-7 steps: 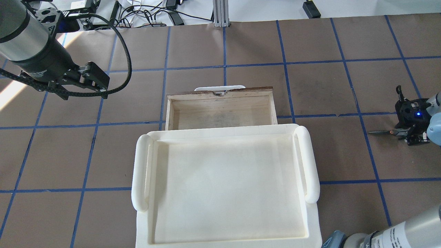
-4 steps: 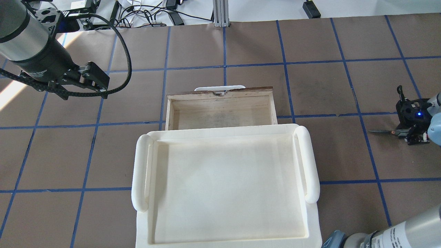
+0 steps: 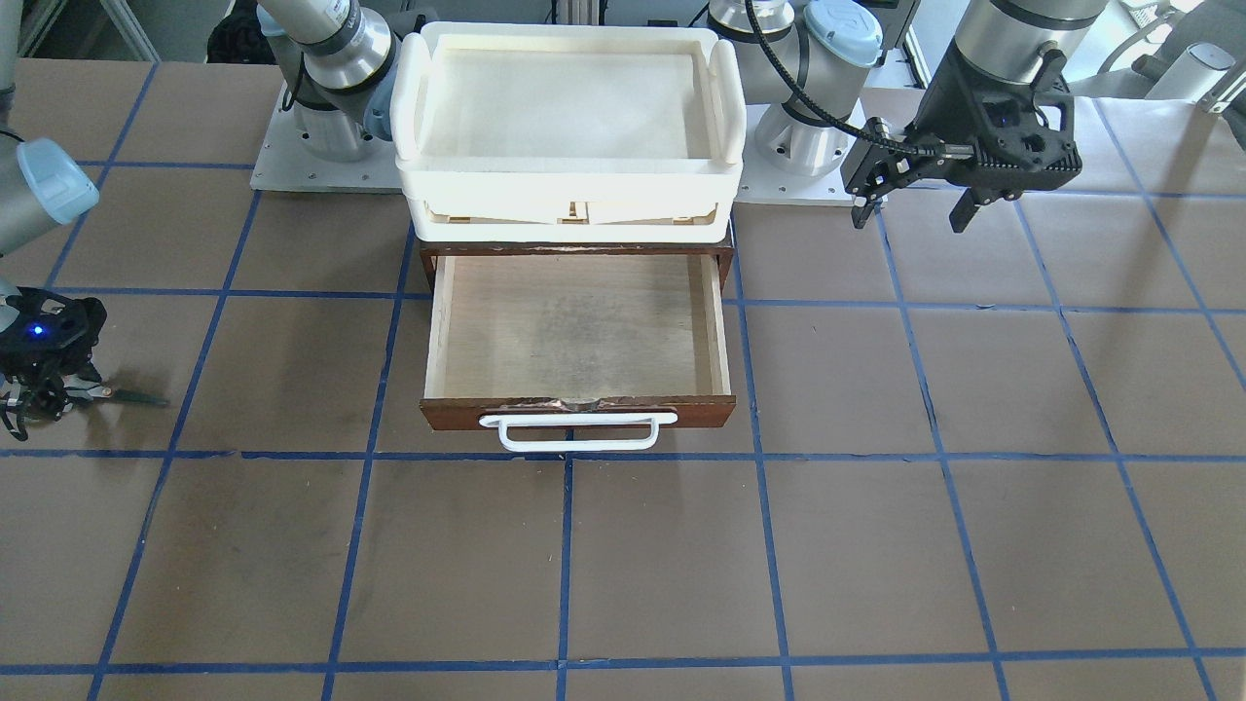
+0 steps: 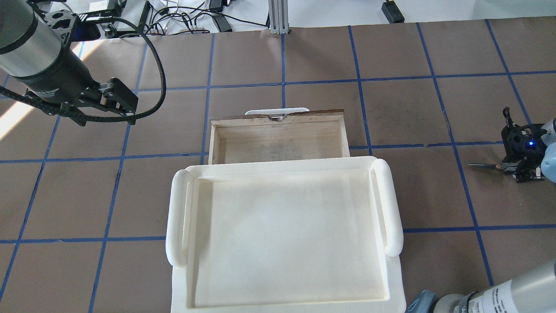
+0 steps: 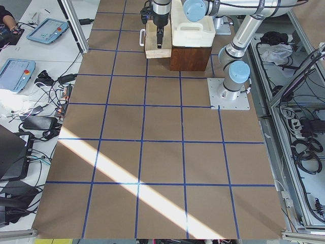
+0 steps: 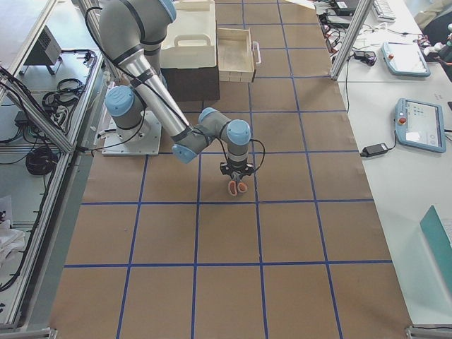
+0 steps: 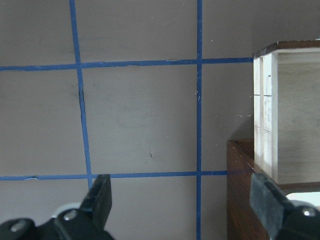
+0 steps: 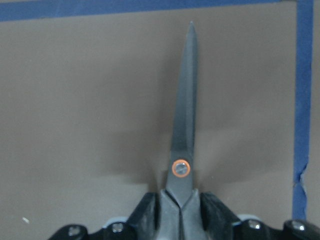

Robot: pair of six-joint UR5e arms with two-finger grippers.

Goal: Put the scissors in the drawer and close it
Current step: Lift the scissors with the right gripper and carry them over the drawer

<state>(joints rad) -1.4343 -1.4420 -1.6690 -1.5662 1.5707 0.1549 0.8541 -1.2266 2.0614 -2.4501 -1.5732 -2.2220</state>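
Note:
The scissors (image 4: 483,165) are at the far right of the table, dark blades pointing toward the drawer. My right gripper (image 4: 517,167) is shut on them just behind the pivot. The wrist view shows the blades (image 8: 185,115) and both fingers (image 8: 215,210) pressed against the neck. The gripper (image 3: 39,389) also shows in the front view. The drawer (image 4: 278,118) is pulled open and empty, its white handle (image 3: 574,433) facing away from the robot. My left gripper (image 4: 124,102) is open and empty, hovering left of the drawer; its fingers (image 7: 100,197) are spread wide.
A cream-white tray (image 4: 391,204) sits on top of the brown cabinet (image 7: 245,200) that holds the drawer. Brown table paper with blue tape lines (image 4: 360,87) surrounds it. Cables (image 4: 182,19) lie beyond the table's far edge.
My right gripper and the scissors have shifted slightly to the right, away from the drawer. The left arm and the drawer have not moved.

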